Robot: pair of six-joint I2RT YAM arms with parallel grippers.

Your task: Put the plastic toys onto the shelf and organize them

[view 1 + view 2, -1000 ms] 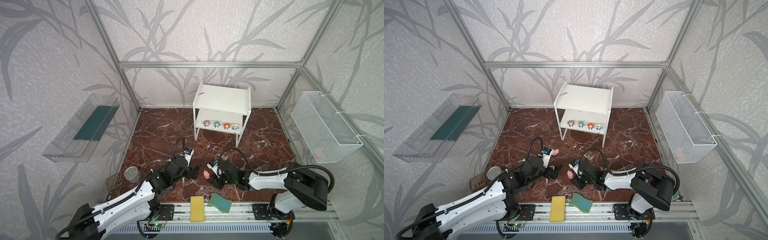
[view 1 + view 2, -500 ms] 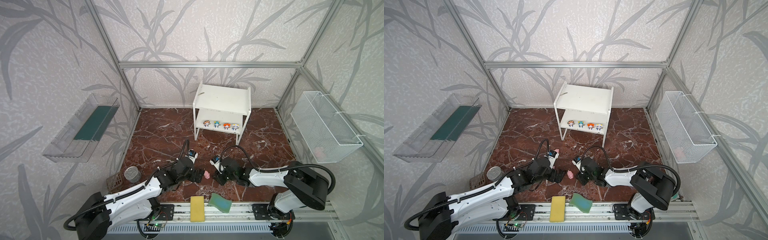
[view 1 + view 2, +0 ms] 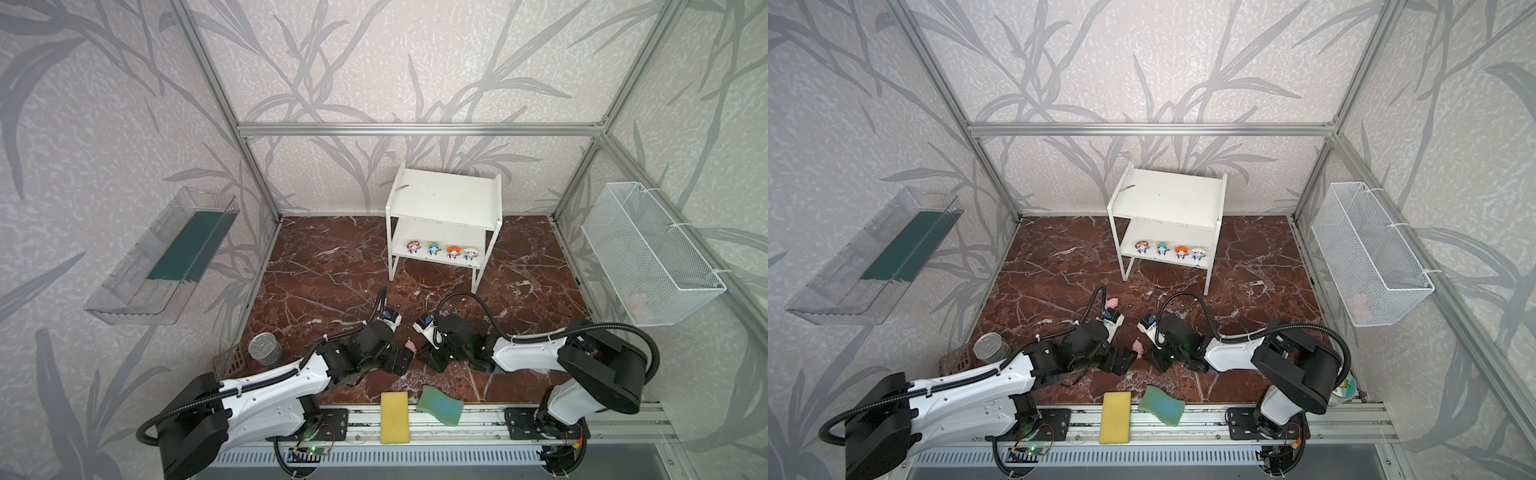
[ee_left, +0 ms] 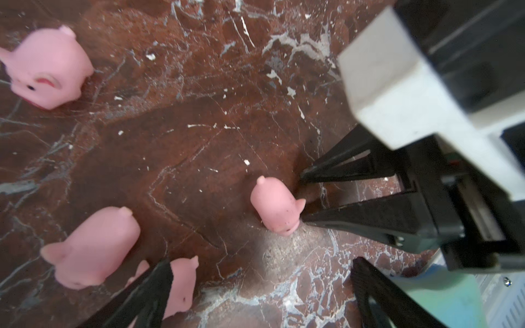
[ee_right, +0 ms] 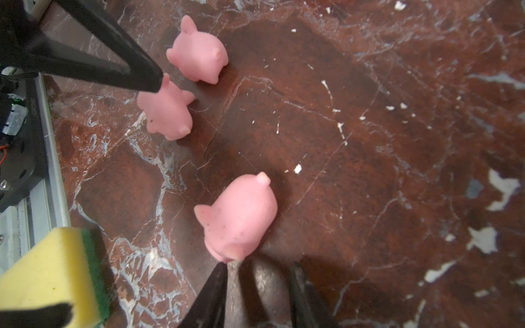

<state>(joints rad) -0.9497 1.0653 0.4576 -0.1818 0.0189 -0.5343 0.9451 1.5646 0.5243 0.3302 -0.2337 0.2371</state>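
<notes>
Pink pigs (image 4: 275,206), four; shelf (image 3: 444,199) figurines (image 3: 432,248), four.

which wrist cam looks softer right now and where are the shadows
Left wrist view is softer: the near pig and the white housing are blurred, the lone pig sharper. Right wrist view: the lone pig is crisp, a broad shadow darkens the marble floor beside it, the yellow sponge slightly soft. Both top views: evenly lit.

Open floor (image 3: 332,270) reaches the shelf (image 3: 444,203); right gripper (image 5: 258,267) crowds one pig (image 5: 241,215).
</notes>
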